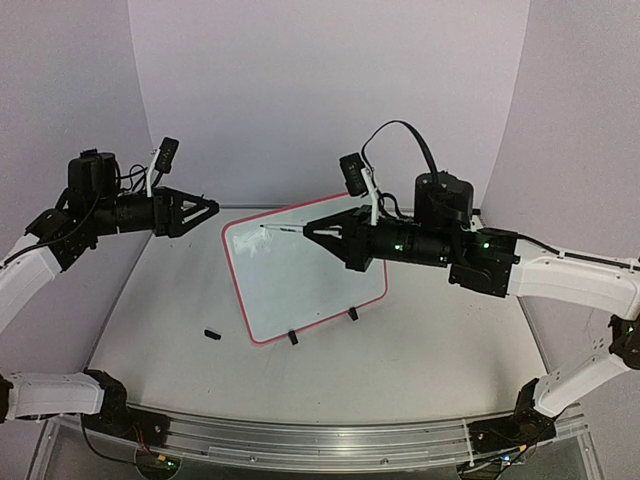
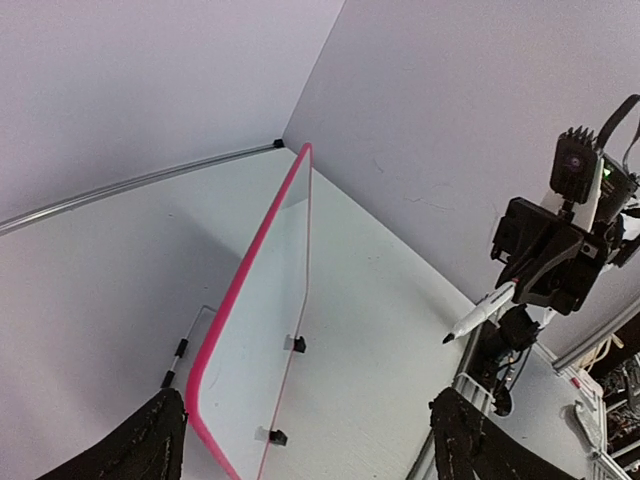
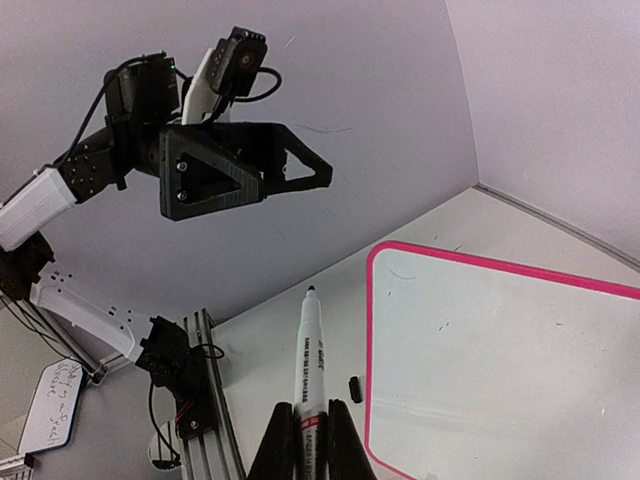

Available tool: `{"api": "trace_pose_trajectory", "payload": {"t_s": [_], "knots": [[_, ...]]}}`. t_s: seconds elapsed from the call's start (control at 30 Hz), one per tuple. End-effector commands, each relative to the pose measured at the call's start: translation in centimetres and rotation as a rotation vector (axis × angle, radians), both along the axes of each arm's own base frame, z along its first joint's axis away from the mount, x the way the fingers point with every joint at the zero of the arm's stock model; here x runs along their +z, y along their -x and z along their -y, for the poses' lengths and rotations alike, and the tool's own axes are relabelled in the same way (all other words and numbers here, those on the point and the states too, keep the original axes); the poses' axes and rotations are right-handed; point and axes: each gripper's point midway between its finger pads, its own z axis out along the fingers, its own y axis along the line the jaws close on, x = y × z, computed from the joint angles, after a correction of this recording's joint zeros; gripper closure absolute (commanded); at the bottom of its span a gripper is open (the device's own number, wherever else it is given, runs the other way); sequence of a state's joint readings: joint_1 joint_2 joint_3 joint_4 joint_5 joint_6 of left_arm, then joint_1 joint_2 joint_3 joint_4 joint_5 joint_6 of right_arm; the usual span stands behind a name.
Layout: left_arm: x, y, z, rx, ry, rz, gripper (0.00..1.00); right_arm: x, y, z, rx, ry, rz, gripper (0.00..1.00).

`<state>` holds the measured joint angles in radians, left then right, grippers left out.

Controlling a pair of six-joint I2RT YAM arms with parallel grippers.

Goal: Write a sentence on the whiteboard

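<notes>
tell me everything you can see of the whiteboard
The whiteboard is a rectangular white panel with rounded corners and a thin pink-red frame. Two small black clip feet grip its near edge, and on them it stands on the table, turned askew. Its face is unwritten, showing only faint specks. The marker in the right gripper hangs clear of it.

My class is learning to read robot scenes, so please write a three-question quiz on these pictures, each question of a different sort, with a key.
1. True or false: the left gripper holds the marker.
2. The whiteboard is: A) lying flat; B) standing on two black feet; C) lifted by an arm.
3. Which gripper's jaws are open with nothing between them?

Key:
1. False. The right gripper is shut on it.
2. B.
3. The left one.
</notes>
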<state>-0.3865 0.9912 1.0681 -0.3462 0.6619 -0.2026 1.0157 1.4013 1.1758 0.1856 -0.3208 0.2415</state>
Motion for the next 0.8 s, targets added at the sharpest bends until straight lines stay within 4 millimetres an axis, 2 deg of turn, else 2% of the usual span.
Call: {"api": "trace_pose_trajectory", "payload": {"t_s": [0.0, 0.1, 0.2, 0.37, 0.53, 0.6, 0.67, 0.77], "knots": [[2.3, 3.3, 4.1, -0.175, 0.027, -0.01, 0.15, 2.4, 2.0, -0.2, 0.121, 0.022, 0.006, 1.0], [1.7, 4.7, 6.7, -0.277, -0.015, -0.034, 0.14, 2.5, 2.9, 0.2, 0.181, 0.05, -0.026, 1.0], [1.2, 5.8, 8.3, -0.363, -0.027, -0.052, 0.11, 2.6, 3.7, 0.5, 0.275, 0.057, -0.089, 1.0], [2.0, 7.7, 9.8, -0.504, 0.019, -0.065, 0.08, 1.6, 3.4, 1.1, 0.337, 0.09, -0.191, 1.0], [0.3, 8.4, 11.3, -0.561, -0.021, -0.117, 0.08, 1.1, 3.3, 1.3, 0.347, 0.099, -0.219, 1.0], [-0.4, 8.7, 12.0, -0.583, -0.035, -0.138, 0.14, 0.9, 3.3, 1.2, 0.357, 0.101, -0.226, 1.0], [-0.6, 9.1, 12.6, -0.608, -0.04, -0.145, 0.28, 0.9, 3.3, 1.0, 0.368, 0.102, -0.232, 1.0], [-0.7, 9.5, 13.3, -0.636, -0.041, -0.147, 0.43, 0.6, 3.4, 0.8, 0.382, 0.107, -0.243, 1.0]]}}
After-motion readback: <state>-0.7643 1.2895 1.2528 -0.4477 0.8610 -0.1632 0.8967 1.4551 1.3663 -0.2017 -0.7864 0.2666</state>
